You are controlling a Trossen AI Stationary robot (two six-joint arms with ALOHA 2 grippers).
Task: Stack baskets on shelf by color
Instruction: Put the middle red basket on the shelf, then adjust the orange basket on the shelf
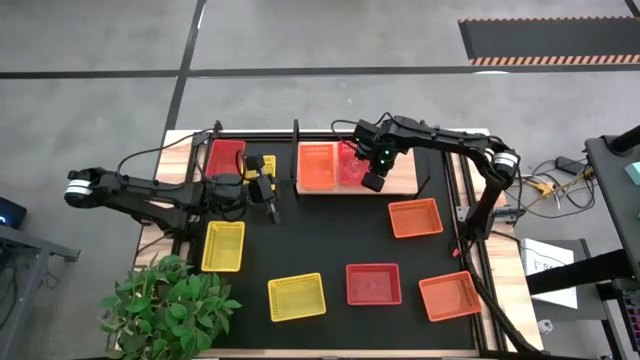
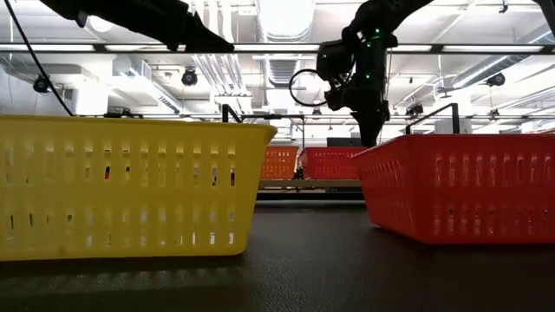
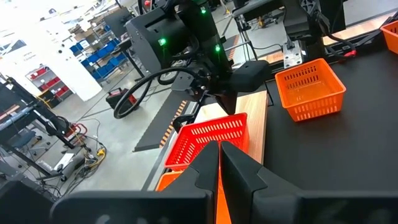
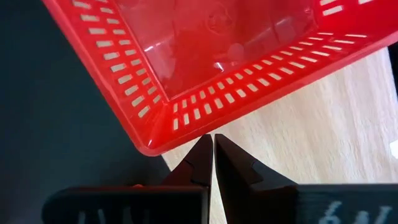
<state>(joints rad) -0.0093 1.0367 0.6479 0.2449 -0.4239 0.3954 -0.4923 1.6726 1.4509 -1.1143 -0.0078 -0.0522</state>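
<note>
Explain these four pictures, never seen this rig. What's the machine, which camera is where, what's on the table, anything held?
Two dark robot arms work at a table with a black mat. One camera looks straight down, one sits at table height, and one rides on each wrist. The left gripper is over the mat beside the wooden shelf. The right gripper is at the shelf by a red basket. Both have their jaws shut and hold nothing. An orange basket is also on the shelf. Yellow, orange and red baskets lie loose on the mat. A potted plant stands at one corner.
</note>
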